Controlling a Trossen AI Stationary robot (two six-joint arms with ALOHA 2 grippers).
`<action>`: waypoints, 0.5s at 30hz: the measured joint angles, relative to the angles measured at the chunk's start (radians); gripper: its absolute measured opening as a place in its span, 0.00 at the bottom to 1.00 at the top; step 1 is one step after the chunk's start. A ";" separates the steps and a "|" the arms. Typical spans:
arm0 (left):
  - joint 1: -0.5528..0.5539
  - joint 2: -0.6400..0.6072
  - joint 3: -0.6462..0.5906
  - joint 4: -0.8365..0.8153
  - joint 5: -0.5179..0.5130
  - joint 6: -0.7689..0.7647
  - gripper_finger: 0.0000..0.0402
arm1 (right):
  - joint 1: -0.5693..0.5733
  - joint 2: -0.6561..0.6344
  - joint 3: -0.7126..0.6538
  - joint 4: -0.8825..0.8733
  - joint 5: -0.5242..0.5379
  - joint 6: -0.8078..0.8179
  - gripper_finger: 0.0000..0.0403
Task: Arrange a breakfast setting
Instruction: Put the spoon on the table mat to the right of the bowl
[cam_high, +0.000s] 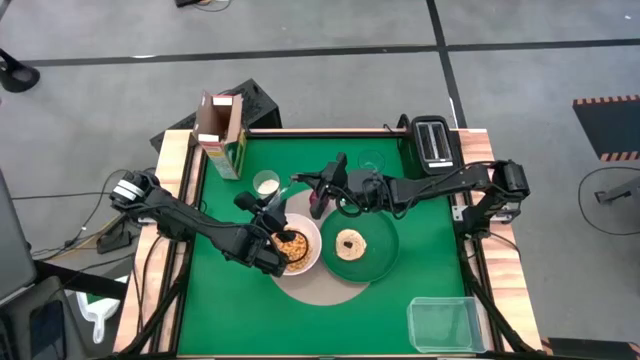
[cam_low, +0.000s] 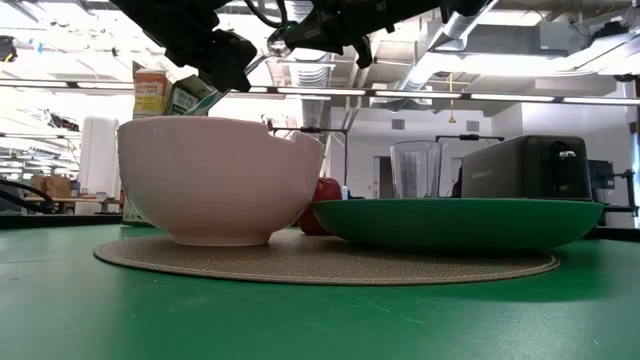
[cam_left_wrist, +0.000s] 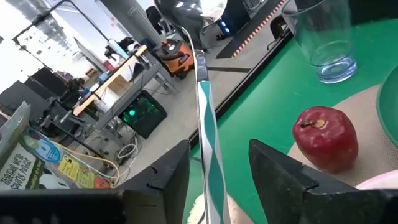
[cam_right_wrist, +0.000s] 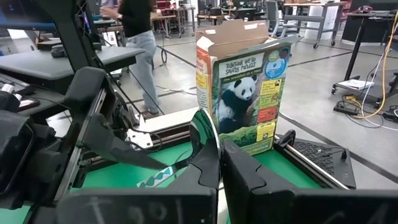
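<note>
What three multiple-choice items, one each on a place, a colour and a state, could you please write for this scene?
1. Where does the bagel lie?
A. in the pink bowl
B. on the dark-green plate
C. on the toaster

2. What colour is the small fruit?
A. red
B. yellow
C. purple

3. How is the right gripper?
A. open over the tub
B. resting on the toaster
C. shut on the spoon

Answers:
1 B: the bagel sits in the middle of the dark-green plate.
2 A: the fruit is red, with a stem.
3 C: the right gripper pinches the spoon, while the left gripper brackets its handle over the pink bowl.
</note>
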 joint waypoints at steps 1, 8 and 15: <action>0.000 0.000 0.000 0.000 0.005 -0.005 0.36 | 0.000 0.000 0.000 0.000 0.000 0.000 0.07; 0.000 -0.001 0.000 -0.003 0.013 -0.012 0.09 | 0.003 0.000 0.000 0.000 0.000 -0.001 0.08; 0.000 -0.002 0.000 -0.003 0.005 -0.004 0.09 | 0.012 -0.001 0.000 0.002 0.004 -0.002 0.08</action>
